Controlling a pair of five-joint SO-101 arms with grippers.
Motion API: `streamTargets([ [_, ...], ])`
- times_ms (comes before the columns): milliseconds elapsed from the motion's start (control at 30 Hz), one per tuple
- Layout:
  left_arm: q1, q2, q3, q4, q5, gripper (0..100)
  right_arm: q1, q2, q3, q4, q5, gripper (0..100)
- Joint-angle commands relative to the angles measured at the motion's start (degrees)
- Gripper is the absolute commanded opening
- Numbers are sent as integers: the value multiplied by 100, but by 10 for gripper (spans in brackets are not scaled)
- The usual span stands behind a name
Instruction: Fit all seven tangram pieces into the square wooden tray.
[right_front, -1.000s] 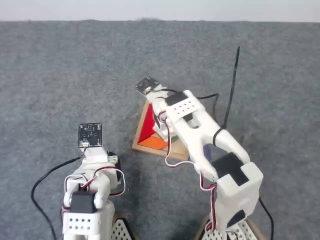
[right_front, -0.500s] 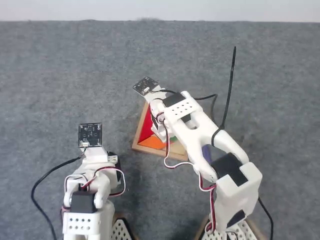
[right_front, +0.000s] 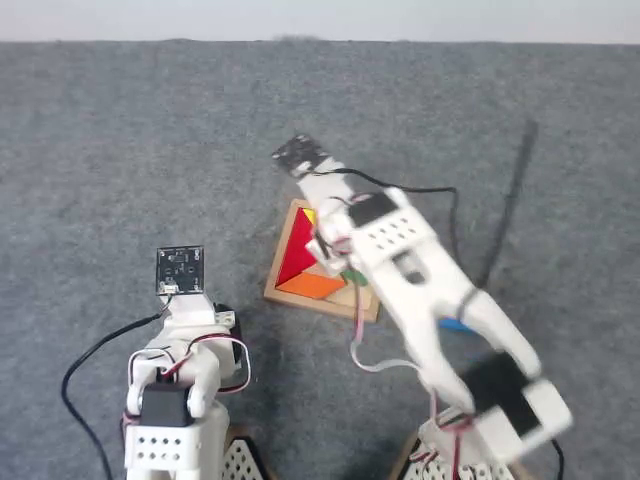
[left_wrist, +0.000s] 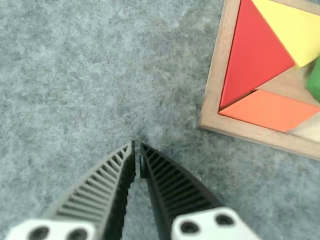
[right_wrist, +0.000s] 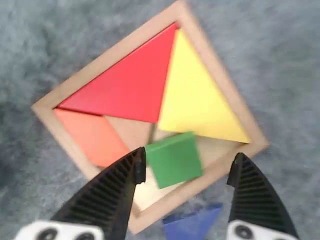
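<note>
Hovering over square wooden tray (right_front: 283, 291), high view: right arm (right_front: 400, 250). Left wrist view: left gripper (left_wrist: 137, 146) pinched closed, parked beside tray, out of way. Right wrist view: right gripper (right_wrist: 187, 159) spread wide, straddling skewed green wooden square (right_wrist: 174, 160) in tray, probably to straighten it.

- square wooden tray (right_wrist: 47, 107): pale tan, visible grain
- large red triangle piece (right_wrist: 127, 87): plain red
- large yellow triangle piece (right_wrist: 197, 102): plain yellow
- flat orange piece (right_wrist: 90, 137): plain orange
- green square piece (right_wrist: 174, 159): plain green
- small blue piece (right_wrist: 192, 225): dark blue
- grey felt table cover (right_front: 150, 130): mottled grey
- left gripper (left_wrist: 137, 147), right gripper (right_wrist: 187, 160): black ribbed fingers, white housings
</note>
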Motion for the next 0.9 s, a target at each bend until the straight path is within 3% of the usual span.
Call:
streamTargets([
  [0, -35, -114, -75, 26, -88, 14, 365, -813, 624, -505, 70, 262],
  [400, -35, -114, -75, 26, -88, 14, 312, 796, 484, -690, 53, 262],
  [533, -35, -114, -75, 26, -88, 14, 259, 1262, 79, -523, 44, 207],
  [867, -35, -114, -75, 26, -88, 14, 233, 637, 158, -593, 35, 214],
])
